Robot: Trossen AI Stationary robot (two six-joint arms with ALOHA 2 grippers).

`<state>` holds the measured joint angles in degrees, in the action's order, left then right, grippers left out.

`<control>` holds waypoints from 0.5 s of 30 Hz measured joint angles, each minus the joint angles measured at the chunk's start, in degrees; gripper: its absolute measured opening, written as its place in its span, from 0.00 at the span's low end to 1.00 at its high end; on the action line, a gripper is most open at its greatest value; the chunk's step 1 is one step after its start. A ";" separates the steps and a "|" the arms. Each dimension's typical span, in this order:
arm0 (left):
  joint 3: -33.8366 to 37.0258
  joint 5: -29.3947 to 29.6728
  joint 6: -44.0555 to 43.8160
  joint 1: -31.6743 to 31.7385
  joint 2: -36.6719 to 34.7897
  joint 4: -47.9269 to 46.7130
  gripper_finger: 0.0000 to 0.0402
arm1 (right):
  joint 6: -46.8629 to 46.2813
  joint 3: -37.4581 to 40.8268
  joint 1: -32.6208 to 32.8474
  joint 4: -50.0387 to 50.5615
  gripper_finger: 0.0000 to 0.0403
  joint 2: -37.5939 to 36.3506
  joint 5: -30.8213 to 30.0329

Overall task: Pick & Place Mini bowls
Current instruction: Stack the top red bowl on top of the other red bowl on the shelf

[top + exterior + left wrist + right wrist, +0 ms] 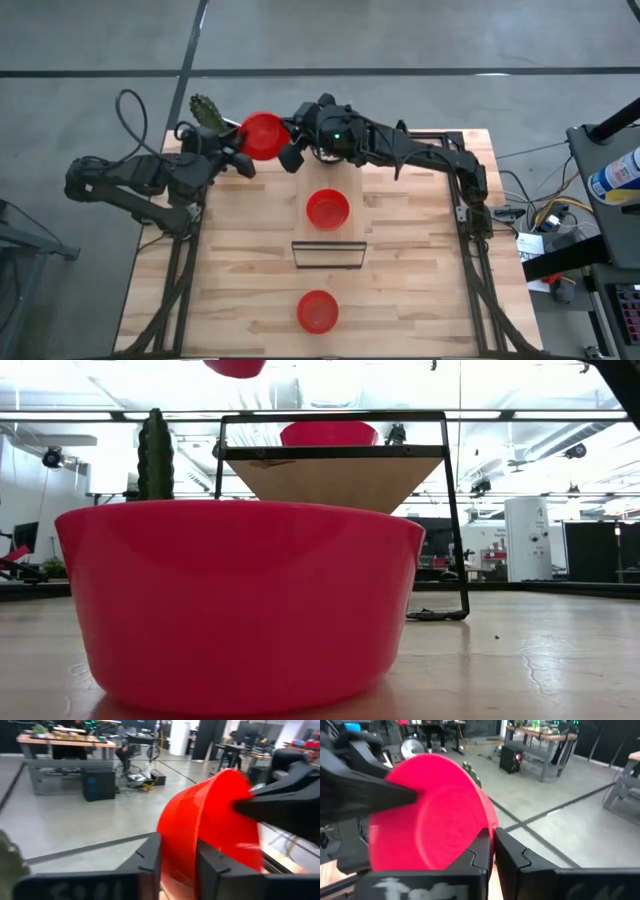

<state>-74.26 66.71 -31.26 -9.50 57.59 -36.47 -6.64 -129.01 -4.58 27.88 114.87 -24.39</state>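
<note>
High view shows the table (420, 270) filling the middle of the frame, with both arms meeting near its upper left.

1. Stand. A small wire-framed shelf (328, 243) sits at frame centre. One red bowl (328, 209) rests on it.
2. Bowls. A second red bowl (317, 311) sits on the table at lower centre; in the low view it fills the foreground. The third red bowl (263, 135) is held up in the air at upper left, tipped on edge. A speckled bowl shows partly from under the right gripper.
3. Grippers. The left gripper (243, 150) is opening around one side of that bowl's rim. The right gripper (290, 148) pinches the opposite side; its wrist view shows the wall of the bowl (432, 827) between nearly closed fingers (481, 849).
4. Step in hand, as I judge it: a handover between arms.
5. Next move: I must finish releasing the left gripper only, after confirming the other grasp is firm, then carry the bowl to its place.
6. A cactus (207, 110) stands just beside the left gripper; I would avoid it.
</note>
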 joint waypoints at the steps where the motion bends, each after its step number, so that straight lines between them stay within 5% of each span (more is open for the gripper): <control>1: -0.22 -0.58 0.13 0.00 -0.07 -0.05 0.23 | -0.07 -0.15 -0.27 0.45 0.03 0.08 0.18; 7: -1.36 -2.08 1.18 -0.35 -0.03 0.41 0.40 | -0.66 -2.49 -1.95 4.08 0.02 0.17 3.03; 15: -1.46 -2.33 2.87 -0.37 0.04 3.37 0.43 | -2.01 -4.81 -3.48 10.40 0.02 0.24 4.44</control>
<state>-75.72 64.38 -28.39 -9.87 57.63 -33.10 -8.65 -133.81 -8.06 38.28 115.11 -19.94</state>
